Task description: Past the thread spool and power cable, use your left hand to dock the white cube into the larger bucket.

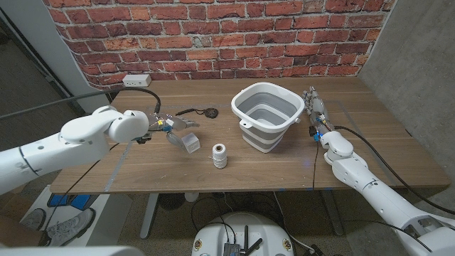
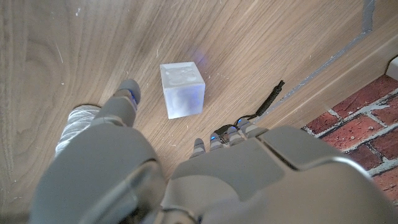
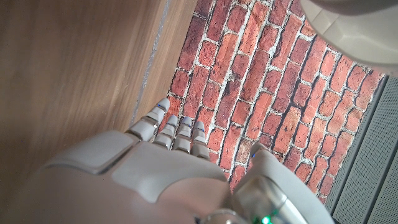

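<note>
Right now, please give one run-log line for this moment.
left hand: open, above white cube | cube: on table, not held | bucket: empty | right hand: idle beside bucket

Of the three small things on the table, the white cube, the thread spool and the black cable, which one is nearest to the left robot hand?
The white cube, just past the left robot hand; the thread spool and black cable lie farther away.

My left hand (image 2: 186,168) covered part of the thread spool (image 2: 76,127) and the cable's (image 2: 268,101) near end. The bucket (image 3: 354,25) was cut off at the picture's corner, blurred.
</note>
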